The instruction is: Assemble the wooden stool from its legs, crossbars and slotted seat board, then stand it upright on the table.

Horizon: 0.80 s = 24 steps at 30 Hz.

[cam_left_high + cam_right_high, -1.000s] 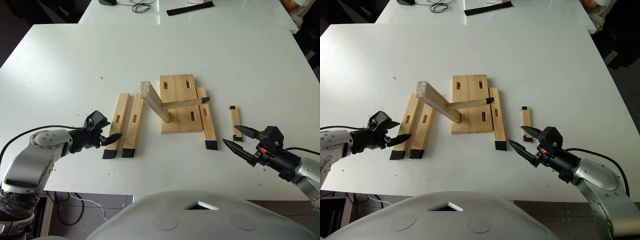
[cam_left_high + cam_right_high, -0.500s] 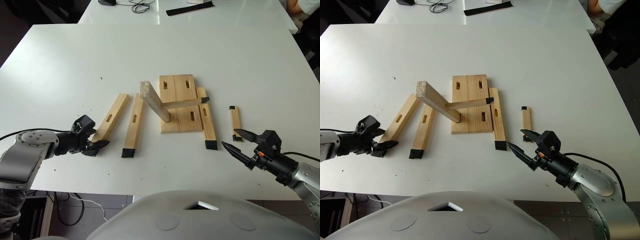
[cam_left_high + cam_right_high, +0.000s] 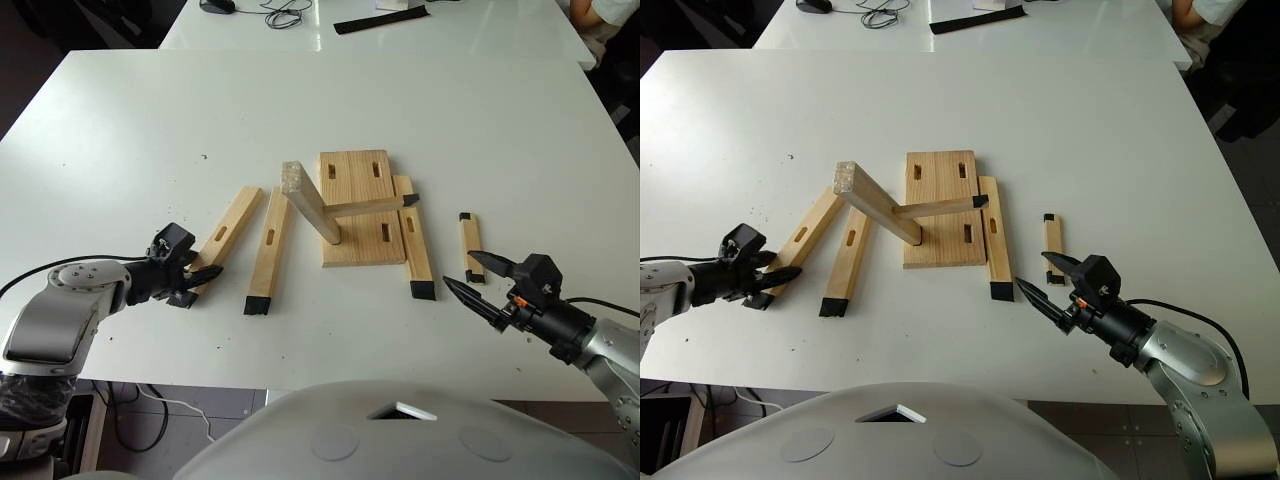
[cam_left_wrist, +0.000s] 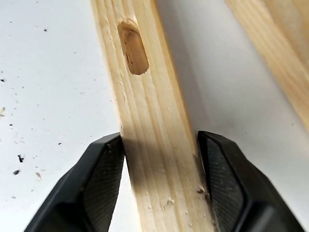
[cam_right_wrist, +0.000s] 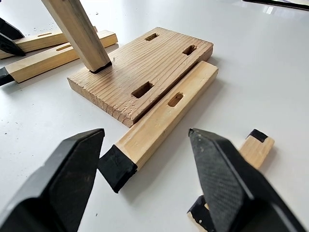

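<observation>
The seat board (image 3: 362,207), at the tabletop's (image 3: 150,120) centre, carries one slotted-in leg (image 3: 308,203). At its 8 o'clock the left gripper (image 3: 200,283) pinches a loose leg (image 3: 226,233): leg-fitting step; next, lift and carry it left, away from the board. At 4 o'clock the right gripper (image 3: 458,268) is spread.

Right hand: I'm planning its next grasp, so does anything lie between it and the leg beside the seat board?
Nothing visible does. The right hand, open, faces the black-capped end of that leg across bare table. The short crossbar lies by its outer finger, not between them.
</observation>
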{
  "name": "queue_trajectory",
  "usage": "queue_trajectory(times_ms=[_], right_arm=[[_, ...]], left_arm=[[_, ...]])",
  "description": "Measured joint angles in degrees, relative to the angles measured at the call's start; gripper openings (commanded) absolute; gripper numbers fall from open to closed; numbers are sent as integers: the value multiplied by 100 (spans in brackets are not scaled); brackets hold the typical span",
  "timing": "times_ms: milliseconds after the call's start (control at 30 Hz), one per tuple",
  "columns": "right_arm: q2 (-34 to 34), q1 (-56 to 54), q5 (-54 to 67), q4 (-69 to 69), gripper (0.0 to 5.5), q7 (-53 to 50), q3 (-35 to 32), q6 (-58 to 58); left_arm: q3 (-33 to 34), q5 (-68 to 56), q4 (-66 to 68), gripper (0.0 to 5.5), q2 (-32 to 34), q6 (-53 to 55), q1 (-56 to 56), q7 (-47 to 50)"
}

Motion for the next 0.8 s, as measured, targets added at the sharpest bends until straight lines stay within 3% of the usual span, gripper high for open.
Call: queue_trajectory(times_ms=[267,467,633,800], right_arm=[[-43,-179,4,131,322,85,-13,1],[-104,-433,29,324,322,156,-118,4],[-249,-738,153,651,322,288,-368,29],[-584,-1357,568,1096,322,537,-1058,117]], left_arm=[[-62,14,721,204,-316,-3,-653,247],[100,142,2122,204,-812,-245,-2834,869],[308,311,3060,204,-797,-882,-4603,1075],[751,-1028,2199,204,-1277,-885,-5948,528]])
